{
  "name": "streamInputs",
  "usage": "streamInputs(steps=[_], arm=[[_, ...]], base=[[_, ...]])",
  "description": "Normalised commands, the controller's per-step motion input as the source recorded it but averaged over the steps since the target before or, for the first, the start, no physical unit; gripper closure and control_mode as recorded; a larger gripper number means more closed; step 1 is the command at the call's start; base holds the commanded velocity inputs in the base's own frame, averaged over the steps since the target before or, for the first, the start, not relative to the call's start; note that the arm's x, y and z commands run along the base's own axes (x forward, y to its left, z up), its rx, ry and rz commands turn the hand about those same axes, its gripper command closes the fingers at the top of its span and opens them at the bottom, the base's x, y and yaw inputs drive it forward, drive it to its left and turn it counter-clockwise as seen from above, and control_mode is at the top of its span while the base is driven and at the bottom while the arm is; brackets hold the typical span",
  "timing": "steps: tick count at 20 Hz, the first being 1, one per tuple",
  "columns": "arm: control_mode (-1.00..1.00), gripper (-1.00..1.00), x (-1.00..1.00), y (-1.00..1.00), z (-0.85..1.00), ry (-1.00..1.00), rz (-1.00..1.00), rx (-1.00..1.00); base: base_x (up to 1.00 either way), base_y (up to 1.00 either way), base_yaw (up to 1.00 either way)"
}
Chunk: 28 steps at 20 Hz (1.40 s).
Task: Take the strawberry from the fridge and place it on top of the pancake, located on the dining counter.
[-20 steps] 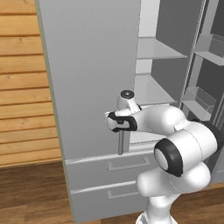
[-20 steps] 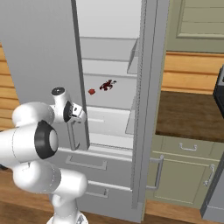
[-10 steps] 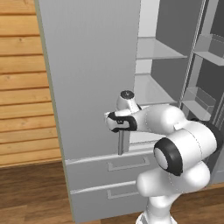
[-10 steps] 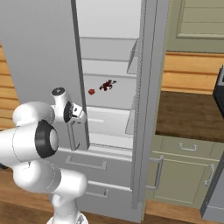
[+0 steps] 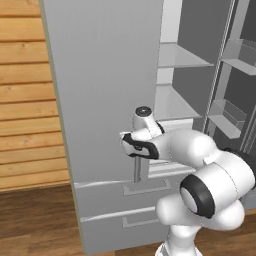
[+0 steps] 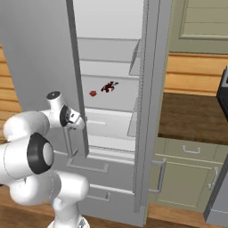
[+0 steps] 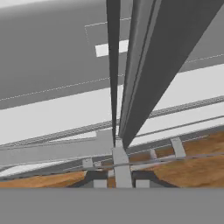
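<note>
Claw: I saw my claw (image 5: 136,156) pressed together on the left door's handle (image 5: 137,170), high on the bar.
Fridge: the fridge (image 6: 40,58) was tall and grey, its right door (image 6: 149,111) swung wide, white inside with clear shelves.
Strawberry: a small red strawberry (image 6: 93,93) sat on the middle shelf (image 6: 120,95), just beside a dark red-brown item (image 6: 109,86).
Drawers: I counted two grey drawers (image 5: 120,220) below the doors.

strawberry (image 6: 92,93): on fridge (image 6: 40,53) shelf | right door: open | drawers (image 6: 100,176): below
</note>
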Motion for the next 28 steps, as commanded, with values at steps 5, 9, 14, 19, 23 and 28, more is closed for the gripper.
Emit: streamInputs(steps=[5, 9, 14, 19, 23, 28], arm=[[-1.0, 1.0, -0.8, 0.16, -0.02, 0.02, -0.31, 0.0], [-1.0, 1.0, -0.93, 0.21, 0.0, 0.03, -0.28, 0.0], [-1.0, 1.0, -0.79, 0.45, 0.0, 0.0, -0.18, -0.07], [-1.0, 1.0, -0.51, 0.56, 0.0, 0.0, -0.04, -0.15], [-1.0, 1.0, -0.28, 0.5, 0.0, 0.0, 0.0, -0.09], [-1.0, -1.0, -0.26, 0.32, 0.0, -0.01, -0.04, -0.03]], base=[[0.0, 0.0, 0.0], [0.0, 0.0, 0.0], [0.0, 0.0, 0.0], [0.0, 0.0, 0.0], [0.0, 0.0, 0.0], [0.0, 0.0, 0.0]])
